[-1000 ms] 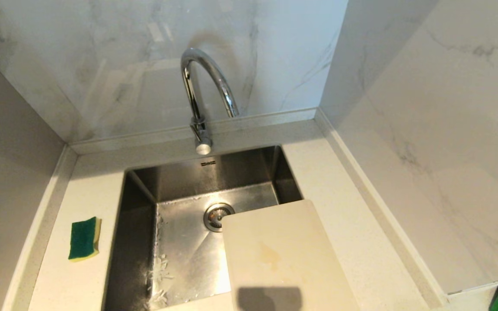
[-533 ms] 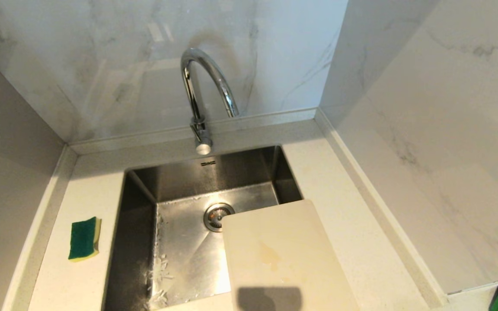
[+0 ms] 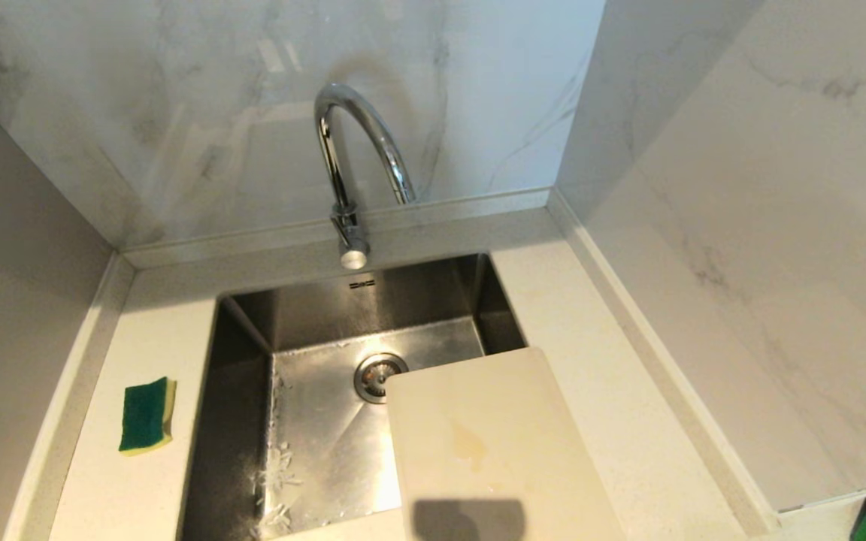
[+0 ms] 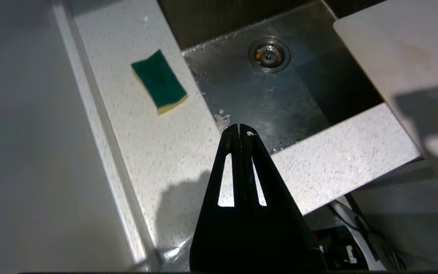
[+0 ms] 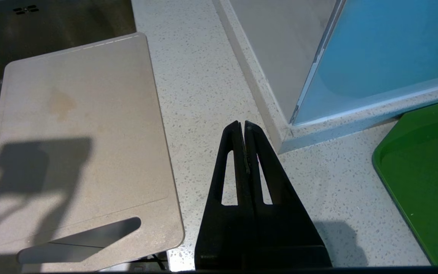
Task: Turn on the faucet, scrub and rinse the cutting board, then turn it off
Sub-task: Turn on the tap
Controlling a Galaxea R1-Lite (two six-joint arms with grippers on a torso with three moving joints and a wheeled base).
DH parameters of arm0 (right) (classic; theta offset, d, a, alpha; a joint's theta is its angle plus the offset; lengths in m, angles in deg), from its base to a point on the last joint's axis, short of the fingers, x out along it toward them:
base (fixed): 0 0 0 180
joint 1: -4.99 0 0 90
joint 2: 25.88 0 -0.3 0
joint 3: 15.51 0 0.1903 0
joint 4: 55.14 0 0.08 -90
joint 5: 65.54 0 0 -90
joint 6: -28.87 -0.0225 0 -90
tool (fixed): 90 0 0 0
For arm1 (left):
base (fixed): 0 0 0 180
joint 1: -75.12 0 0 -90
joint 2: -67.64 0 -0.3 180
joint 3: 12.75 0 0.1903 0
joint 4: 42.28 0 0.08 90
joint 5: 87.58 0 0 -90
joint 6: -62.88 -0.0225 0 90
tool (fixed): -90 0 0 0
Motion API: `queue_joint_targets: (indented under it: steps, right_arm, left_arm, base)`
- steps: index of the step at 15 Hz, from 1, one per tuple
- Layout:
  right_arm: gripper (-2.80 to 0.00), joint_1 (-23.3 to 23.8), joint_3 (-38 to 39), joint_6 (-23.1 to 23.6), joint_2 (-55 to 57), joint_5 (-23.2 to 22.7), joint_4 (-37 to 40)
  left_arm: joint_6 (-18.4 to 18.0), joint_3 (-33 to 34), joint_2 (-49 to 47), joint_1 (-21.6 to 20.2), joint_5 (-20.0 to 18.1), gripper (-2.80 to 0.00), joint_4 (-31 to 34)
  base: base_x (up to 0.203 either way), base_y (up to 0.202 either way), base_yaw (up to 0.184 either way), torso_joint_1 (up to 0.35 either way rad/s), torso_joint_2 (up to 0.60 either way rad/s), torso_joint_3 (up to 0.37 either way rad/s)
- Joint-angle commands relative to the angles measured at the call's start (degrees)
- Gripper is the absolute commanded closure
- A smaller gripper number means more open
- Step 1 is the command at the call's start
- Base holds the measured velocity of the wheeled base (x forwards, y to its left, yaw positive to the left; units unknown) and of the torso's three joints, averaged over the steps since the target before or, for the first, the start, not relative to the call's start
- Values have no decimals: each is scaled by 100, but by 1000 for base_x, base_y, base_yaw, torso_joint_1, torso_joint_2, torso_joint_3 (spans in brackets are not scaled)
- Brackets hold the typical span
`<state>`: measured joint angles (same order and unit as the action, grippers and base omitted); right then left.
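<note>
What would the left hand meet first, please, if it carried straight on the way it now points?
Probably the sink: the shut left hand points over the counter's front edge at the steel basin floor, short of the drain. Depth is unclear, so the counter rim might come first.

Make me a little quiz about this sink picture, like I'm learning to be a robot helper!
1. True or false: water is running from the faucet.
2. Where does the sponge lie?
A. in the sink
B. on the counter left of the sink
C. on the cutting board
3. Fill in: the cutting board lies partly over the ___ corner of the sink, with a yellowish stain on it.

Key
1. False: no stream shows under the spout.
2. B
3. Right near corner. Neither the left gripper nor the right gripper touches it; both are shut and empty.
</note>
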<state>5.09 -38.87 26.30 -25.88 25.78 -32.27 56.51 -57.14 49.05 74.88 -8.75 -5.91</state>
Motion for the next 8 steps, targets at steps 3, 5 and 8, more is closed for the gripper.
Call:
queue_joint_targets:
  steps: [3, 5, 8]
  right_arm:
    - [0, -1, 0, 2, 9, 0, 5]
    - [0, -1, 0, 2, 9, 0, 5]
    - [0, -1, 0, 2, 0, 0, -3]
  left_arm:
    - [-306, -887, -2127, 4, -273, 0, -727]
    - [-487, -1364, -2823, 28, -396, 0, -903]
    - [-497, -2336, -3864, 347, -445, 0, -990]
  base:
    - [0, 0, 0, 0, 0, 0]
    - [0, 0, 0, 0, 0, 0]
    - [0, 0, 0, 0, 0, 0]
